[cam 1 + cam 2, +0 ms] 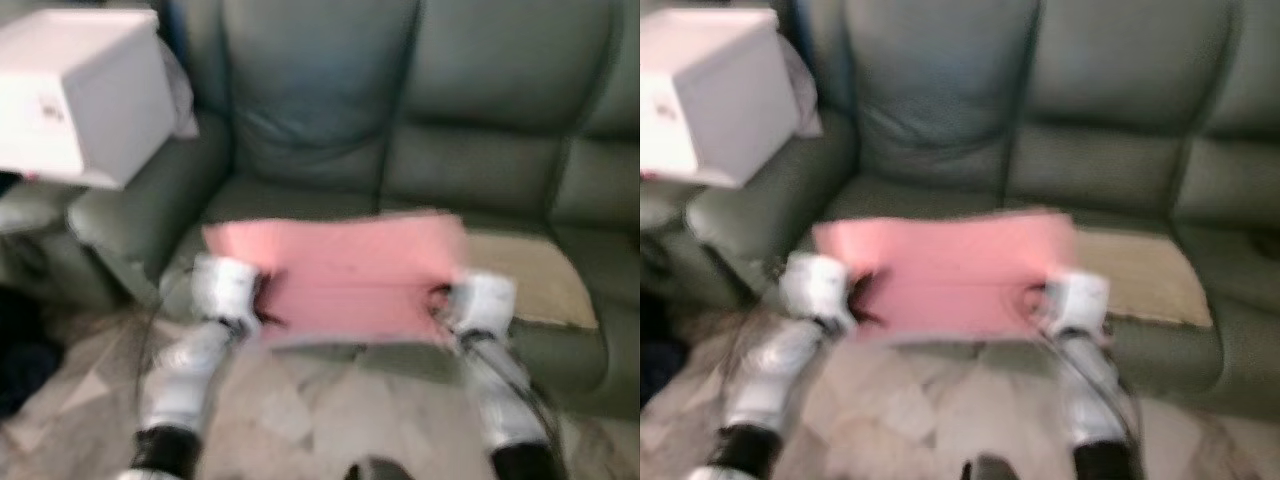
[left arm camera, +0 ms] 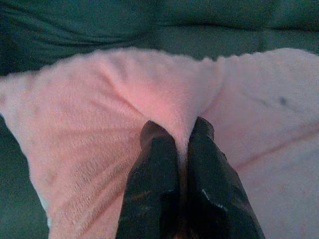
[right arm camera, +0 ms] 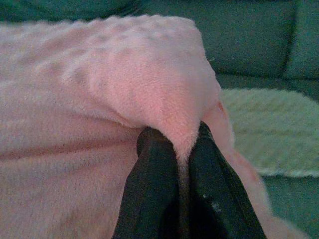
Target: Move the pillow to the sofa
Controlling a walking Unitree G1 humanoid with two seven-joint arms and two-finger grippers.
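Note:
A pink fleecy pillow (image 1: 350, 275) hangs between my two arms, just over the front edge of the dark green sofa (image 1: 400, 110) seat. My left gripper (image 2: 182, 137) is shut on a fold at the pillow's left side, its black fingers (image 2: 154, 174) pinching the fabric. At the other side my right gripper (image 3: 182, 137) is likewise shut on a bunched edge of the pillow (image 3: 99, 74). The head views are blurred.
A white box (image 1: 75, 95) stands on the sofa's left armrest. A beige mat (image 1: 525, 275) lies on the seat to the right of the pillow. Pale stone floor (image 1: 330, 410) runs under my arms; a dark heap (image 1: 20, 350) lies at the far left.

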